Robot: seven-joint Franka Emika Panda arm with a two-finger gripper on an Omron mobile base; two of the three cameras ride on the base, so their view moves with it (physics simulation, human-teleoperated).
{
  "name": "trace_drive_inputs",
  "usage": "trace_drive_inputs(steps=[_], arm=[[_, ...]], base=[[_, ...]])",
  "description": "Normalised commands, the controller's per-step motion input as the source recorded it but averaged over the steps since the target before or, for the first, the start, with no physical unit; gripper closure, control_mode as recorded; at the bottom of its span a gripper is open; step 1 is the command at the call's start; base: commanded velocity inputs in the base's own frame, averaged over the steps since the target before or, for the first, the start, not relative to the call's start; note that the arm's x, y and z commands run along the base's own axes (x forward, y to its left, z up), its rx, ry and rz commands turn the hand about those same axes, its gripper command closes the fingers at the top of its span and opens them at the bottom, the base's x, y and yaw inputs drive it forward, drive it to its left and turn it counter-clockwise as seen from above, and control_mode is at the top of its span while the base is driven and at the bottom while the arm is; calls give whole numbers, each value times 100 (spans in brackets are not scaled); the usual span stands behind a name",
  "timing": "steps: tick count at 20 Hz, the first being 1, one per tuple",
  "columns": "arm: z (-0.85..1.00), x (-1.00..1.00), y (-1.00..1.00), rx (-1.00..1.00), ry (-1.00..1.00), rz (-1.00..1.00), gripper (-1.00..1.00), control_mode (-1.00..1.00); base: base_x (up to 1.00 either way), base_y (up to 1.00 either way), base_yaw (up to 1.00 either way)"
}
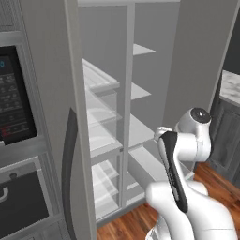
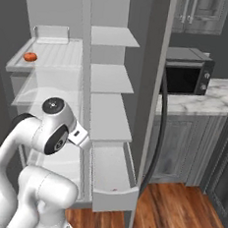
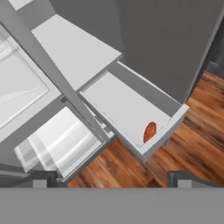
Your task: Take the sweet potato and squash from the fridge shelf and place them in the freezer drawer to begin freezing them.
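The freezer drawer (image 3: 131,94) stands pulled out at the bottom of the tall grey fridge, above the wooden floor, and also shows in both base views (image 2: 112,197) (image 1: 145,164). An elongated orange-brown sweet potato (image 3: 149,131) lies inside it near the front wall, seen as a small reddish speck (image 2: 113,189) in the right base view. A small round orange squash (image 2: 30,56) rests on an upper left fridge shelf (image 2: 52,56). My gripper (image 3: 113,181) hovers above the drawer, looking down at it, open with nothing between its fingertips (image 3: 41,179).
The fridge's central divider (image 2: 84,83) separates the left shelves from the right ones. The open fridge door (image 2: 154,75) stands right of the drawer. A microwave (image 2: 186,71) sits on a marble counter (image 2: 211,100). An oven panel (image 1: 14,98) is at the left.
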Motion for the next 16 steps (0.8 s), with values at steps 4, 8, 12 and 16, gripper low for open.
trace_drive_inputs(steps=[4,8,12,16], arm=[[0,-2,2,0,0,1,-100,100],[0,0,0,0,0,0,-100,100],[0,0,0,0,0,0,-100,100],[0,0,0,0,0,0,-100,100]], base=[[-2,7,3],[-7,42,25],[1,52,31],[17,44,32]])
